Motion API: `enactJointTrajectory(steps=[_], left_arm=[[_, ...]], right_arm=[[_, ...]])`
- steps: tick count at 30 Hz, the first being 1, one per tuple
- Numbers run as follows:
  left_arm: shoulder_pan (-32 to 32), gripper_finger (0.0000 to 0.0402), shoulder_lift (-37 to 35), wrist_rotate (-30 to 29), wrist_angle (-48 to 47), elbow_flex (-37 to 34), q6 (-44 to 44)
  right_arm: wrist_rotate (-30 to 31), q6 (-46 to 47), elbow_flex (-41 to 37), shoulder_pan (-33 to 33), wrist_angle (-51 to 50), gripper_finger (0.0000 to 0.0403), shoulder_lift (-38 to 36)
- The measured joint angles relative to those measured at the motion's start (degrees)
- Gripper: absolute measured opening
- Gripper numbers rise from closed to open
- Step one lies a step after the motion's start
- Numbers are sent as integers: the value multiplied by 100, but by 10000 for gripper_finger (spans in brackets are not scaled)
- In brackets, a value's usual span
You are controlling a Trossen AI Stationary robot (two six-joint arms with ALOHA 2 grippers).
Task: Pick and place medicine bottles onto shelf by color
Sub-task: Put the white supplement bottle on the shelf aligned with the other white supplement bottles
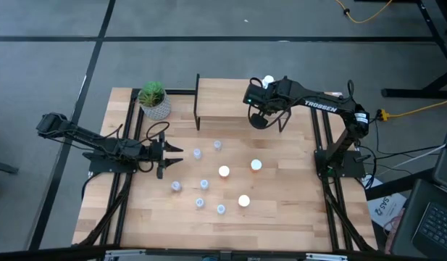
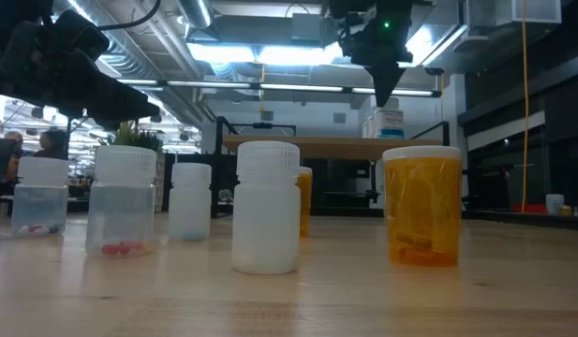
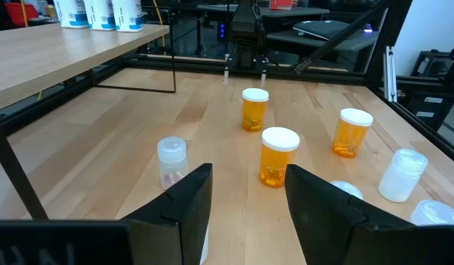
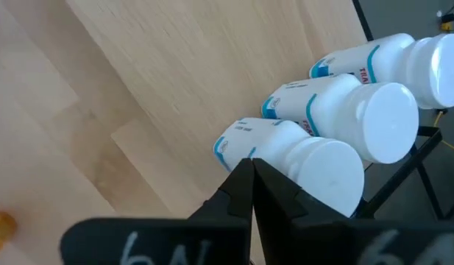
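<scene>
The small bottles stand scattered upright on the wooden table, in front of the shelf and well apart from it: three orange ones with white caps and several pale, see-through ones with clear lids. From table height, two of the pale bottles show small red pills at the bottom, while a frosted white one hides its contents and an orange one is too tinted to tell. Three white bottles with blue labels stand side by side, touching, at the right end of the light-wood shelf. A potted plant sits just beside the shelf's left end. The left gripper reaches low over the table from the left, fingers spread and grasping nothing, pointing toward the scattered bottles. The right gripper hangs above the shelf's right end, next to the white bottles, its fingers pressed together and empty.
</scene>
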Motion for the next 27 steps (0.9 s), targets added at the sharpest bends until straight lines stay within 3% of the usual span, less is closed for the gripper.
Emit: enactJointTrajectory(steps=[21,27], left_arm=[[0,165,0,0,0,0,0],[1,165,1,0,0,0,2]], right_arm=[[407,281,-2,-11,-27,12,0],[-318,204,-2,160,253,12,0]])
